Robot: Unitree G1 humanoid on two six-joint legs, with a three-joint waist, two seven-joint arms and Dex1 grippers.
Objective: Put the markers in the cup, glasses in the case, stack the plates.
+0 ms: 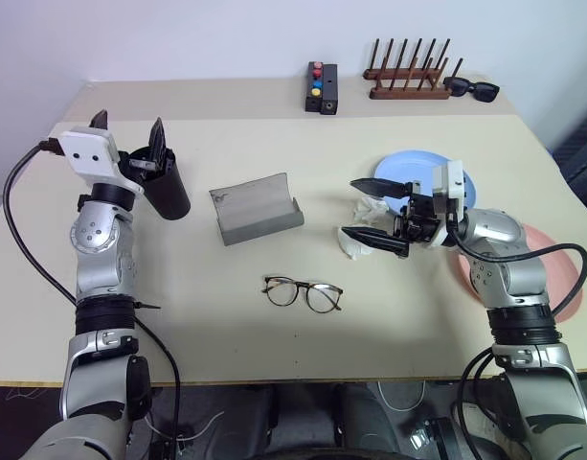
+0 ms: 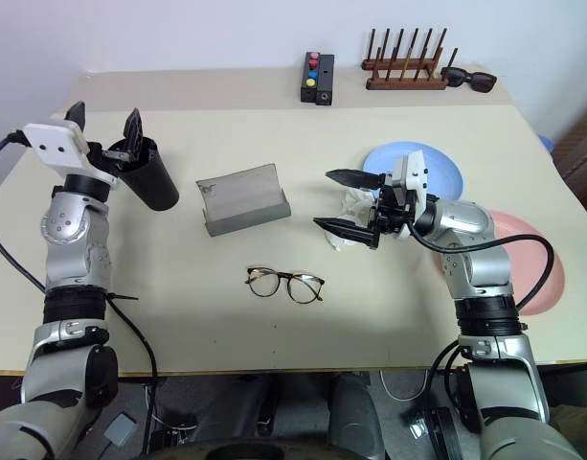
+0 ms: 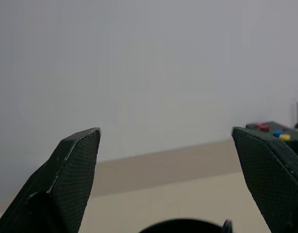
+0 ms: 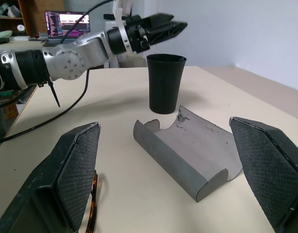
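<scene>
Fingers (image 3: 73,167) of the left gripper (image 1: 128,134) spread wide, empty, above the cup's (image 1: 167,187) rim. Right gripper (image 1: 374,216) also wide, empty, pointing at the case (image 1: 255,208). Case is the landmark: open, grey, mid-table. Cup left of it, upright. Glasses (image 1: 303,292) just in front of it, unfolded. White crumpled thing (image 1: 355,241) right of it, under the right fingers. Blue plate (image 1: 408,168) and pink plate (image 1: 561,278) further right, apart. Button box (image 1: 322,88), rack (image 1: 408,72), sunglasses (image 1: 473,89) behind. Right wrist view shows a laptop (image 4: 66,22) beyond the table.
</scene>
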